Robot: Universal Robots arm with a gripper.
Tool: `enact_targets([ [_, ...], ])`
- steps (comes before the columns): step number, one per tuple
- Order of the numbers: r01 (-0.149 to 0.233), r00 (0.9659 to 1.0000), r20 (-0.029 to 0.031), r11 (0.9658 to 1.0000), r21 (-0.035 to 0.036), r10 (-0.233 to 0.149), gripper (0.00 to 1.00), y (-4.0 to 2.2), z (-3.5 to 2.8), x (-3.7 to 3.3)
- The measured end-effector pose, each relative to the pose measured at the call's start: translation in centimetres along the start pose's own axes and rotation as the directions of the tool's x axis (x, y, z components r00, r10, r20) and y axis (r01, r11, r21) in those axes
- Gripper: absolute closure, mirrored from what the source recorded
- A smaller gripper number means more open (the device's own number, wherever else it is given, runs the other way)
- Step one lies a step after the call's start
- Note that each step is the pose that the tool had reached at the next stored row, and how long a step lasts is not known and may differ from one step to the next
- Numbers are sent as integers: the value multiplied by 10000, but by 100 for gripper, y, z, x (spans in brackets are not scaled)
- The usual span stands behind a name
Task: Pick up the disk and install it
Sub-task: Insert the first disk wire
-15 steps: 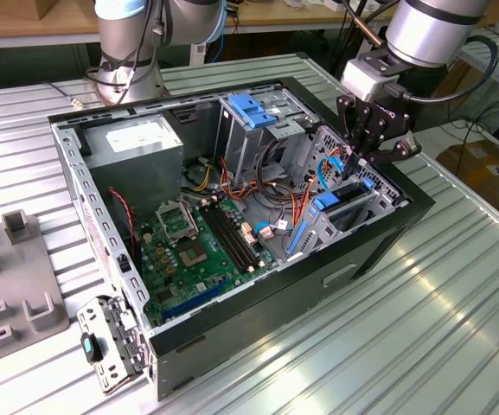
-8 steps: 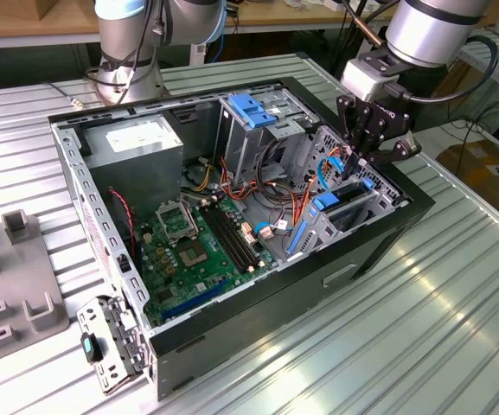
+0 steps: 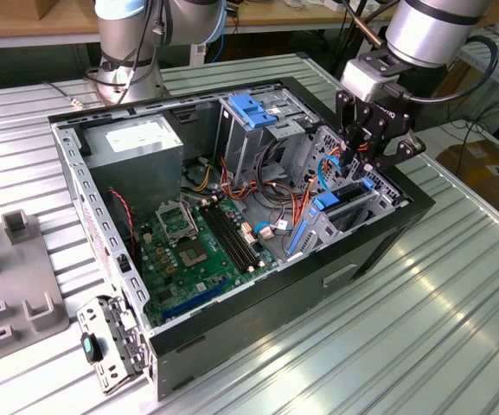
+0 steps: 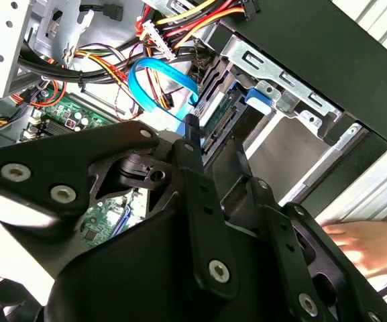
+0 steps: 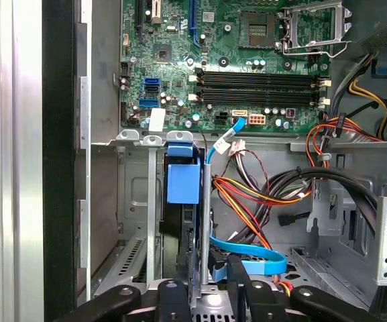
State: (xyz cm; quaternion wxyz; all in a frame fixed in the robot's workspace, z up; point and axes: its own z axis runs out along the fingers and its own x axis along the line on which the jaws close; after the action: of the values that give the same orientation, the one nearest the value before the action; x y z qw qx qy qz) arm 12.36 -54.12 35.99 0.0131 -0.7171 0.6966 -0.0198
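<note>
The disk (image 5: 188,221) stands on edge in the bay (image 5: 136,194), long axis toward the motherboard (image 5: 247,67); whether my gripper (image 5: 203,287) grips it, I cannot tell.

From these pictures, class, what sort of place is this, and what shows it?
Probably a robotics lab or workshop: an open computer case lies on a ribbed metal table, and a robot arm reaches over it.

Robotics lab, ribbed metal workbench (image 3: 439,333), opened computer case (image 3: 232,333), robot arm base (image 3: 128,47) behind
</note>
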Motion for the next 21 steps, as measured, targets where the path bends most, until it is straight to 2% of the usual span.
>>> enact_targets([
  [3,1,10000,-4,10000,-2,-1,64,3,31,0],
  [9,5,10000,-36,10000,-4,-5,65,4,35,0],
  [12,8,10000,-50,10000,-5,-8,84,4,35,0],
  [16,13,10000,-75,10000,-6,-13,84,4,35,0],
  [17,255,9997,-66,9997,-3,-255,84,23,35,0],
  [18,683,9977,-49,9977,13,-683,84,28,35,6],
  [21,942,9956,-36,9955,35,-942,84,43,38,19],
])
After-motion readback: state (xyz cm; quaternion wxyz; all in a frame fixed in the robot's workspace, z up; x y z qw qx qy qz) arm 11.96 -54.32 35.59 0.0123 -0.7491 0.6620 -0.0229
